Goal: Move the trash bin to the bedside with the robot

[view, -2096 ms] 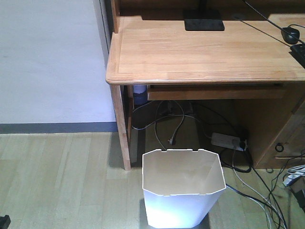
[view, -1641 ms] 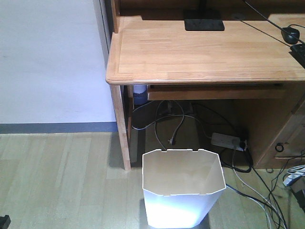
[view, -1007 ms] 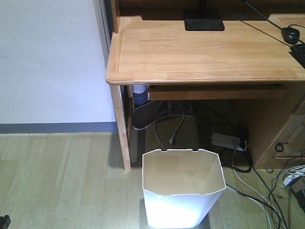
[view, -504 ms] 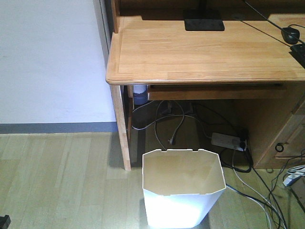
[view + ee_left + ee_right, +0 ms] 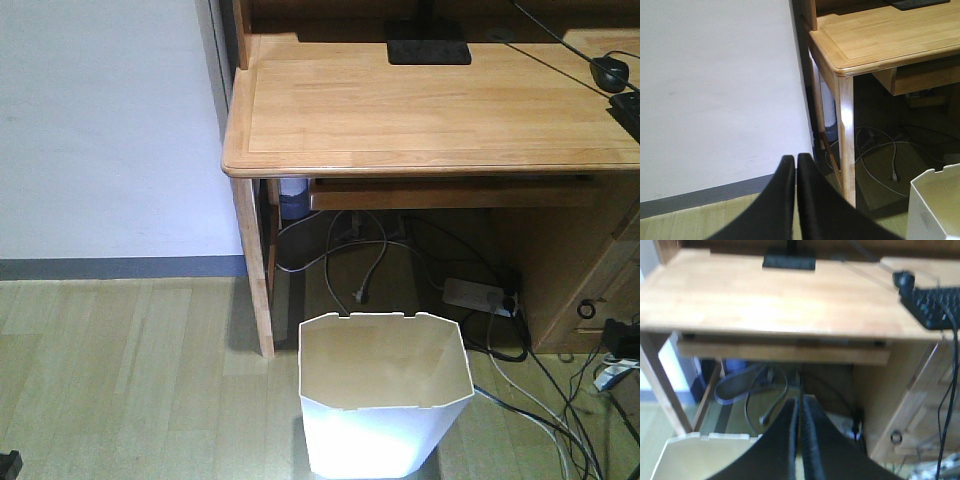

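The white trash bin [image 5: 385,420] stands open and empty on the wood floor, in front of the desk's left leg. Its corner shows at the lower right of the left wrist view [image 5: 935,205], and its notched rim at the lower left of the right wrist view [image 5: 700,457]. My left gripper [image 5: 796,158] is shut and empty, held in the air to the left of the bin and facing the wall. My right gripper [image 5: 800,401] is shut and empty, to the right of the bin and facing under the desk. The bed is out of view.
A wooden desk [image 5: 430,110] stands close behind the bin, with a monitor base [image 5: 428,48], a mouse [image 5: 608,70] and a keyboard [image 5: 935,305] on it. A power strip [image 5: 475,293] and several cables [image 5: 555,395] lie on the floor under it. A white wall [image 5: 100,120] is at the left.
The bin and desk have not moved. A dark piece at the front view's right edge has shifted upward to beside the desk's cabinet.
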Available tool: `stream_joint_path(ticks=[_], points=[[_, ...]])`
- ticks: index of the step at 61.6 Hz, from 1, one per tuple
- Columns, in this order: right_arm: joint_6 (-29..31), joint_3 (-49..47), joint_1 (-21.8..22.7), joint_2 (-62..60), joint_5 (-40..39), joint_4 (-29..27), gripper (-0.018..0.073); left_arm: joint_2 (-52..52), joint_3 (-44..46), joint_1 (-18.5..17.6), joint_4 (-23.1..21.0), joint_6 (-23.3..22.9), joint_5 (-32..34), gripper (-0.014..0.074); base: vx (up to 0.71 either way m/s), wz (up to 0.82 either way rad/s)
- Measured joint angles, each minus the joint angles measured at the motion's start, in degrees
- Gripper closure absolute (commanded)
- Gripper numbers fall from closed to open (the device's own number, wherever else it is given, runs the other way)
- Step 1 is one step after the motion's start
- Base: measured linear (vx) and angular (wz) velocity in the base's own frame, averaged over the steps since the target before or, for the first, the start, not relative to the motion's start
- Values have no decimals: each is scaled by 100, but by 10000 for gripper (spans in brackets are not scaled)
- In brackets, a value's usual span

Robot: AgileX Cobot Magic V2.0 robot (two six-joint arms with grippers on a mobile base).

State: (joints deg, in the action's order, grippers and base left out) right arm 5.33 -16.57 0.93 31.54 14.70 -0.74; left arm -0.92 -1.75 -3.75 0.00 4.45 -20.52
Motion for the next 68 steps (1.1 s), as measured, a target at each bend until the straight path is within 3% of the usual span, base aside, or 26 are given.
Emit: stream_joint_path(ticks=[26,34,54,60,68], points=[[-22,0,0,236,619,-51,525,0,0,0,0,0,0,603,0,0],[-26,0,0,236,822,-69,435,0,0,0,0,0,0,603,0,0],[-28,0,0,236,945,-122,27,0,0,0,0,0,0,603,0,0],[-28,0,0,236,950,-132,-25,0,0,0,0,0,0,603,0,0],[-74,0,0,236,924,-186,-28,0,0,0,0,0,0,603,0,0]])
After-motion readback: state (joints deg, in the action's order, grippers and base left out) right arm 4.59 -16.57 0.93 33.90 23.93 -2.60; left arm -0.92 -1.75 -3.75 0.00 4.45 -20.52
